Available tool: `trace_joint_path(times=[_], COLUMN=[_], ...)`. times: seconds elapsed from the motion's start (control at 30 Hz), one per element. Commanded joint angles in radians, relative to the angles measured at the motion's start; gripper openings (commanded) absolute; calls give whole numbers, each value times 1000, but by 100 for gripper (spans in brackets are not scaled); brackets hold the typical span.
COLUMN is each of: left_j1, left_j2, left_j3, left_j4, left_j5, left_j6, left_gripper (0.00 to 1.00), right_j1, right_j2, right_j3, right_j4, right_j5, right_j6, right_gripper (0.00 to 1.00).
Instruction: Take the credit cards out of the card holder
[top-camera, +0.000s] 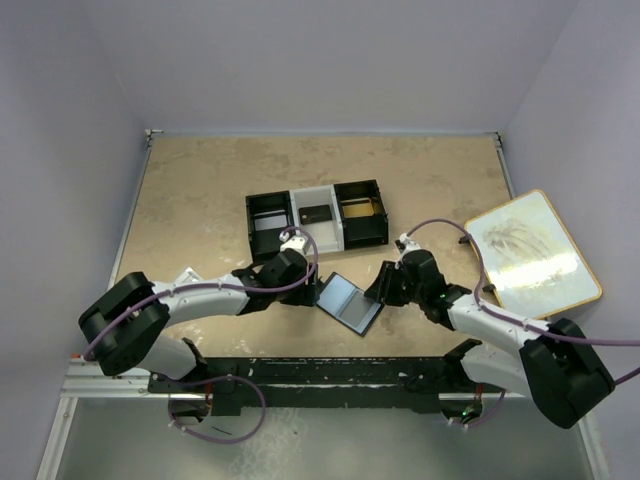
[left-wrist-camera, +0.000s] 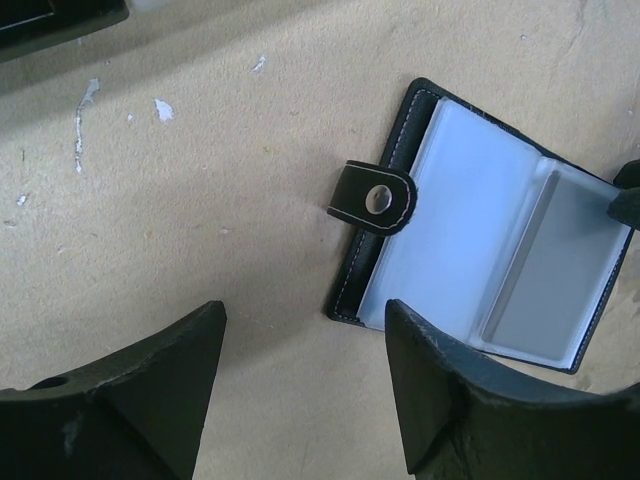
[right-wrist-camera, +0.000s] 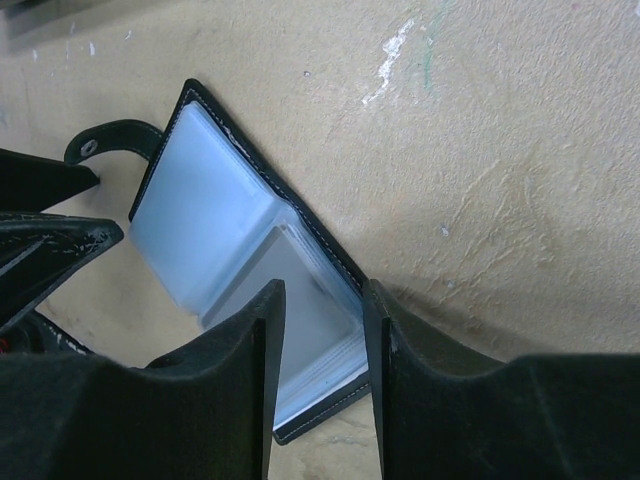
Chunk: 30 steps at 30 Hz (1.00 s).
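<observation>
- The holder could have slid across the table if a finger pushed at a sleeve while nothing pinned the cover.
- The slick sleeves could have let a fingertip skid off, or lifted a whole leaf instead of a card.
- The left gripper hung open and empty at the bottom of its frame, just short of the holder.
- The right gripper straddled the holder's near corner, but I could not tell whether it pinched it.
- The holder lay open and flat at mid-frame in the top view, between both grippers.
- It was black with pale stitching, a snap tab and glossy pale-blue sleeves. I could not tell whether cards remained inside.
</observation>
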Motion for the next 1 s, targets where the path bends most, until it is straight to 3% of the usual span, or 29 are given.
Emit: trace_joint_path(times=[0.0, 0.7, 0.97], left_j1=[-12, -62, -76], left_j2=[15, 126, 125], left_j3=[37, 84, 88], left_j4=[6, -55, -87], left_j5=[-6, -104, -130], left_j6=[18, 22, 25], left_gripper=[63, 58, 54], right_j1=[4, 4, 4], right_j2=[-6, -23, -29], right_j3=[28, 22, 56], right_j4=[46, 103, -53], right_j5=[-36, -143, 23], right_j6=[-17, -23, -30], right_gripper=[40, 39, 40])
